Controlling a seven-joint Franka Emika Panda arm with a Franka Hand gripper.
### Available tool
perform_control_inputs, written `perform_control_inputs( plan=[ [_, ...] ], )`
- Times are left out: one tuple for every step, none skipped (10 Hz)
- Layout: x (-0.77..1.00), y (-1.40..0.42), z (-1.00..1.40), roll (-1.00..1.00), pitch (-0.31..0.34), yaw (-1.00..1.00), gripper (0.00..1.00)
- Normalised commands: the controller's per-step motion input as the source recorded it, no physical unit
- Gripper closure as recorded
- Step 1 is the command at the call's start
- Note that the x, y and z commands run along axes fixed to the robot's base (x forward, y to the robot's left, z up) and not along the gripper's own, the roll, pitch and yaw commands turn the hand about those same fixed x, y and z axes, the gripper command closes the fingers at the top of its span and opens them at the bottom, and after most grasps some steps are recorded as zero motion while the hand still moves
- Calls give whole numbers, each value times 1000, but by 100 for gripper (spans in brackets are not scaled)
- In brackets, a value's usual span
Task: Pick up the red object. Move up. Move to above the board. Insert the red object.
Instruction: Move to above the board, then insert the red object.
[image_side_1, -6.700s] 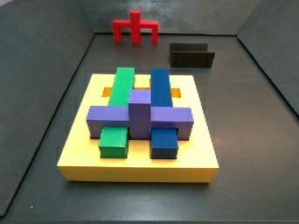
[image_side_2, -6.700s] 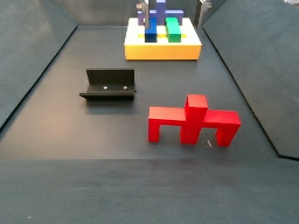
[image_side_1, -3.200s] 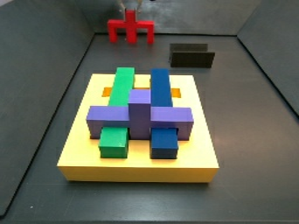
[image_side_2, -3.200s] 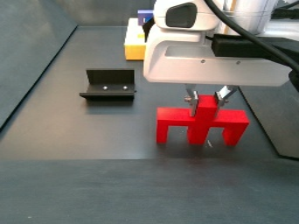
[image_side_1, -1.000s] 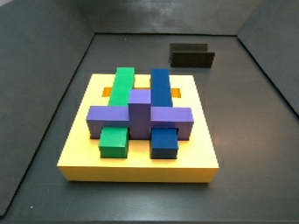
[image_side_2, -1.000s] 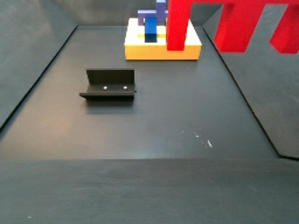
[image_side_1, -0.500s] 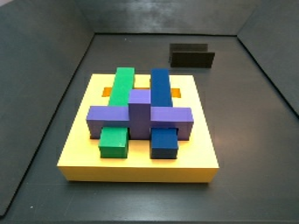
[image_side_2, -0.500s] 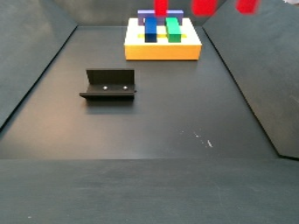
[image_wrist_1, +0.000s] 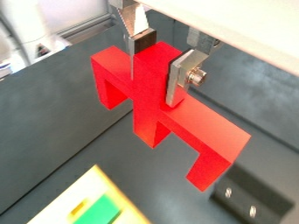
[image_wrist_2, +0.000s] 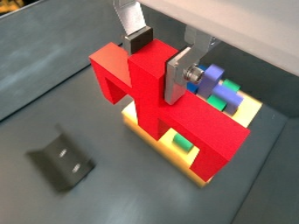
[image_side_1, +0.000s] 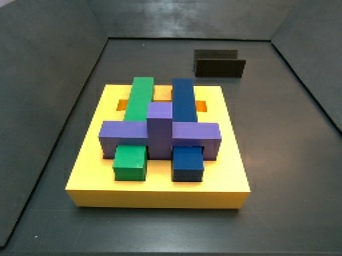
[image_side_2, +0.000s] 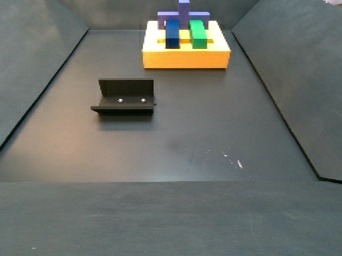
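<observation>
Both wrist views show my gripper (image_wrist_1: 162, 59) clamped on the red three-pronged block (image_wrist_2: 163, 105), held aloft. Below, the yellow square board (image_side_1: 94, 170) carries green, blue and purple blocks (image_side_1: 159, 128); the fixture (image_side_2: 124, 97) stands apart.

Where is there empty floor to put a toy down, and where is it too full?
The dark floor is bare between the fixture and the near edge, and beside the yellow board. The board's top is crowded with the green, blue and purple blocks. The gripper holds the red object up above the board.
</observation>
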Motion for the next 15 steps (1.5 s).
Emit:
perform_control_inputs(
  plan=[
    [276, -1400, 173, 2, 153, 6, 100],
    [301, -1400, 175, 9, 157, 8, 100],
    [352, -1400, 190, 13, 158, 3, 100],
    [218, -778, 109, 20, 157, 12, 100],
    [130, -275, 52, 27, 139, 5, 100],
    [0, 0, -34, 0, 0, 0, 100],
    [63, 0, 0, 0, 33, -11, 100],
    [123, -191, -323, -14, -30, -43, 100],
    [251, -320, -566, -17, -54, 0, 100],
    [237, -311, -709, 0, -49, 0, 100],
    [166, -97, -769, 23, -7, 0, 100],
    [126, 74, -760, 216, 86, 0, 100],
    [200, 249, -563, 276, 140, 0, 100],
    [131, 314, -423, 343, 107, 0, 100],
    [40, 326, -380, 251, 11, 0, 100]
  ],
)
